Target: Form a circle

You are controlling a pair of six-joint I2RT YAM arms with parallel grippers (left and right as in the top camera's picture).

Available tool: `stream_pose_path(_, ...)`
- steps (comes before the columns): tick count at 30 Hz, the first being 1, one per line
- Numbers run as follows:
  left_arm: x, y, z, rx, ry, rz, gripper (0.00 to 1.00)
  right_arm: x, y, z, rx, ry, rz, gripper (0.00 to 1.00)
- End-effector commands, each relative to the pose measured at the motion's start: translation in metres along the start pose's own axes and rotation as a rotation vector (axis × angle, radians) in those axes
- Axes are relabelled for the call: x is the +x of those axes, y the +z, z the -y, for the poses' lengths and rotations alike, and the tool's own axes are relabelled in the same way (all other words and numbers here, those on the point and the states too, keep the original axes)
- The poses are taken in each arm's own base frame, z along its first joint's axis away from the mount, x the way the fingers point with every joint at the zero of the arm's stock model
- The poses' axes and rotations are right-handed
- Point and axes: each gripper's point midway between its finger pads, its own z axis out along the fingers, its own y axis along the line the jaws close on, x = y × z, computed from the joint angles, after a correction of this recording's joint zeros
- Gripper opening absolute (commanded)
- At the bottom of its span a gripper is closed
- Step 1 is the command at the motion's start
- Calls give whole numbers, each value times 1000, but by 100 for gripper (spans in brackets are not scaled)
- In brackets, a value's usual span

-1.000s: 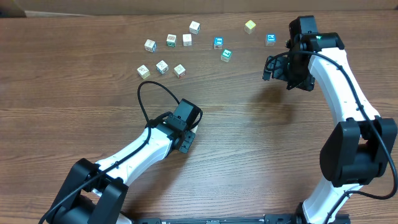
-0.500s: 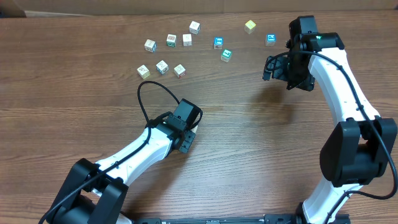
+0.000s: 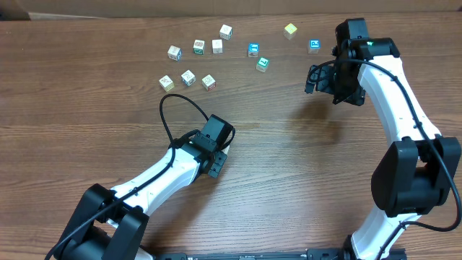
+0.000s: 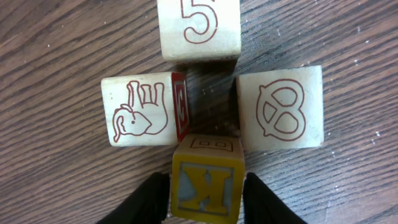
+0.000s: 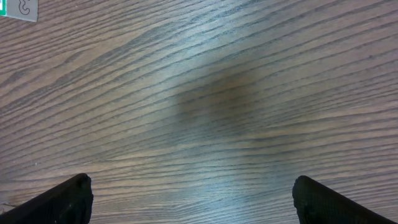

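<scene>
In the left wrist view a tight cluster of toy cubes lies on the wood: a "5" cube [image 4: 199, 28] at the top, an elephant cube [image 4: 140, 109] on the left and a pretzel cube [image 4: 283, 109] on the right. A yellow "K" cube [image 4: 205, 183] sits at the bottom. My left gripper [image 4: 206, 200] has a black finger close against each side of the yellow cube. From overhead, the left gripper [image 3: 214, 155] hides this cluster. My right gripper [image 3: 325, 79] hangs open over bare wood at the right, its fingertips [image 5: 68, 199] far apart.
Several loose cubes lie scattered along the far side of the table, from one at the left [image 3: 166, 82] to a blue one [image 3: 315, 45] by the right arm. A cube corner [image 5: 15, 7] shows at the right wrist view's top left. A black cable [image 3: 170, 115] loops off the left arm.
</scene>
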Motion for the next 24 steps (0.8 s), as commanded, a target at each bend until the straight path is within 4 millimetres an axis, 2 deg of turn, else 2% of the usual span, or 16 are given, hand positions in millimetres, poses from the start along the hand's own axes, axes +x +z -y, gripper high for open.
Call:
stream_pose_path(1,2,2,0,-3,26,-6,46,-5,-10,0,-8,7,32,100)
stream_pose_path(3,2,2,0,-3,26,-8,56,-5,-10,0,-8,7,32,100)
stream_pose_path(7,-3,-10,-2,-3,22,-14,59,-5,-10,0,-8,7,31,100)
stream_pose_path(10,-20,-35,-2,15,5,26,60,-5,-10,0,-8,7,32,100)
stream_pose_path(14,-45,-63,-7,22,-53,110,68,-5,-10,0,-8,7,32,100)
stream_pose_path(17,-63,-80,-19,24,-158,175,78,-5,-10,0,-8,7,32,100)
stream_pose_path(19,-69,-86,-32,23,-240,199,83,-5,-10,0,-8,7,32,100)
stream_pose_path(20,-72,-88,-44,33,-313,206,86,-5,-10,0,-8,7,32,100)
stream_pose_path(24,-68,-84,-71,88,-468,188,100,-5,-10,0,-8,7,32,100)
